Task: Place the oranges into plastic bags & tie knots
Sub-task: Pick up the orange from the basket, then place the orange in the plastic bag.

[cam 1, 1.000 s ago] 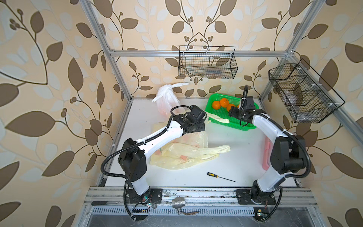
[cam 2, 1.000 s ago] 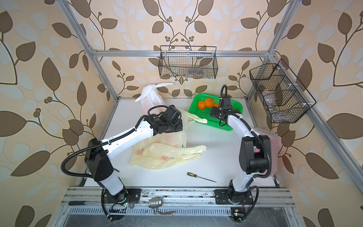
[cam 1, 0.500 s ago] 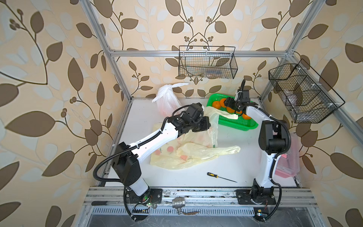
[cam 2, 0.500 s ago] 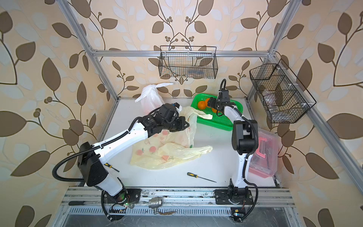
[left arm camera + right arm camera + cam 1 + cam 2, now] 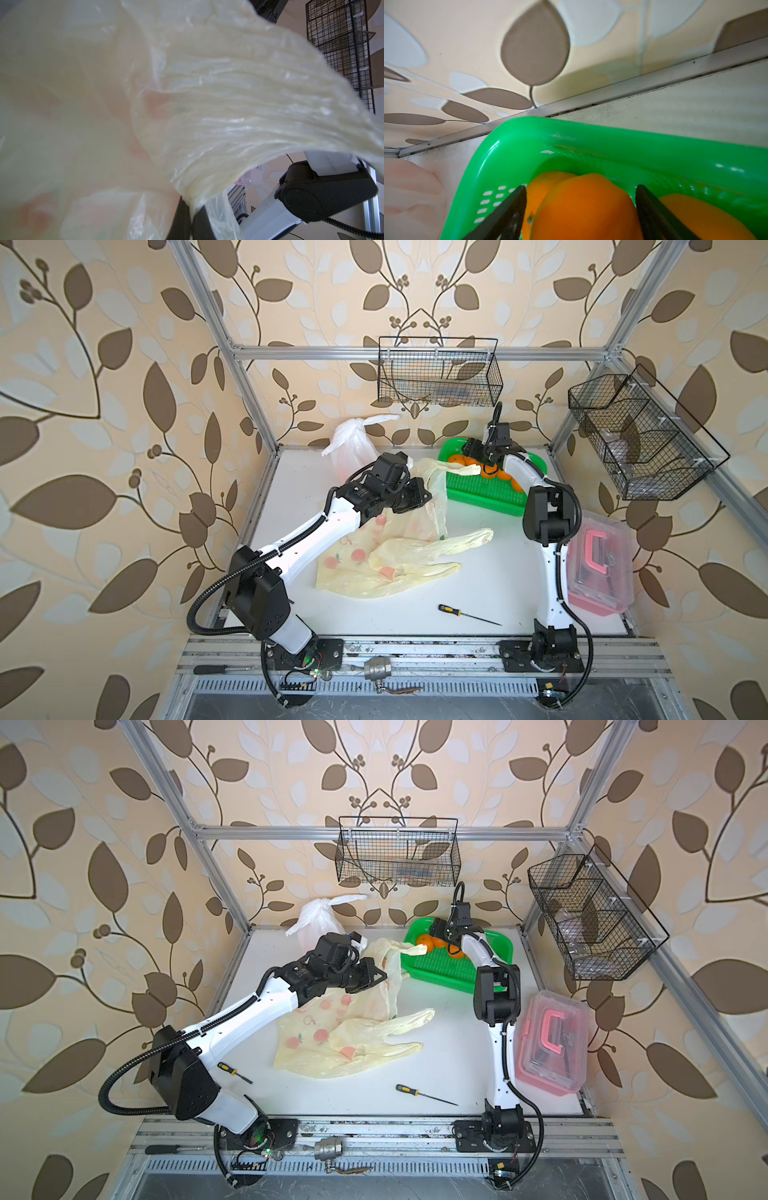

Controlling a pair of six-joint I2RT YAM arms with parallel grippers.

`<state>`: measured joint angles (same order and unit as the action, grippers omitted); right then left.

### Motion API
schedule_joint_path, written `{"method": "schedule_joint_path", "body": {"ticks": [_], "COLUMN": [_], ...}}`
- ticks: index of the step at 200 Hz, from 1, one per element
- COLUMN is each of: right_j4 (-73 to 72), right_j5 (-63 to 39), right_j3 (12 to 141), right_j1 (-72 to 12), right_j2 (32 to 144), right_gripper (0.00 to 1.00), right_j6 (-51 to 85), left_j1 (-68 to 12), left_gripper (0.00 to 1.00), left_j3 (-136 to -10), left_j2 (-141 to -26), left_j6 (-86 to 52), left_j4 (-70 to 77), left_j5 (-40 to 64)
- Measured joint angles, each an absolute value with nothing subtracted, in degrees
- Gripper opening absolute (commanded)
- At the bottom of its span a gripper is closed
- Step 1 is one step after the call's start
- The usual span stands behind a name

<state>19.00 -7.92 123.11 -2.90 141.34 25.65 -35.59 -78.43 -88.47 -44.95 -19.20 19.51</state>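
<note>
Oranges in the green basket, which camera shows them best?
The right wrist view: the oranges fill the foreground, close and sharp, inside the basket. In both top views they are small and partly hidden by the right arm. The left wrist view shows none.

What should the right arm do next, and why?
Probably close the right end effector on the orange: its open fingers straddle that fruit in the green basket, and the left end effector holds the yellow bag raised nearby.
</note>
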Motion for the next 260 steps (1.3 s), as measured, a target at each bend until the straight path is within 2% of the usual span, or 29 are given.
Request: {"method": "schedule_joint_path", "body": {"ticks": [20,53,104,131,182,200,211,260], "right_j4": [20.38,21.04,19.55,18.57,12.21,11.92,12.47,15.55], "right_j5": [-7.75,-7.94,-7.99,-7.49,-5.34,-4.95,-4.97,-18.15], "right_j3": [123.98,123.81,114.5,104.64,81.17,75.18,72.01,61.25], "right_j1": [-2.9,-2.74,-2.28,-1.37,-0.78,-1.19,-1.56,-4.8], "right_j2": [141.97,142.04,135.92,124.9,92.12,82.85,78.26,63.35], "right_gripper": [0.74,0.49,0.39,0.37,0.32,0.24,0.24,0.22], "right_j6": [25.61,25.8,25.91,25.89,26.61,26.59,26.41,25.3], "left_j1": [-35.14,-34.39,-34.04,-34.2,-37.6,-38.44,-38.7,-37.3], "left_gripper": [0.0,0.0,0.0,0.0,0.0,0.0,0.0,0.0], "left_j3": [-78.41,-78.0,-77.34,-78.17,-86.17,-87.11,-87.05,-83.37], "left_j2": [-88.47,-88.47,-88.47,-88.68,-90.94,-91.2,-91.26,-94.08], "left_j6": [-44.97,-44.99,-44.99,-44.99,-46.02,-46.89,-47.13,-47.27], "left_j4": [-19.0,-18.35,-17.58,-17.34,-15.66,-14.11,-13.69,-9.28], "left_j5": [19.79,20.62,21.32,23.18,24.75,24.51,23.7,23.51]}}
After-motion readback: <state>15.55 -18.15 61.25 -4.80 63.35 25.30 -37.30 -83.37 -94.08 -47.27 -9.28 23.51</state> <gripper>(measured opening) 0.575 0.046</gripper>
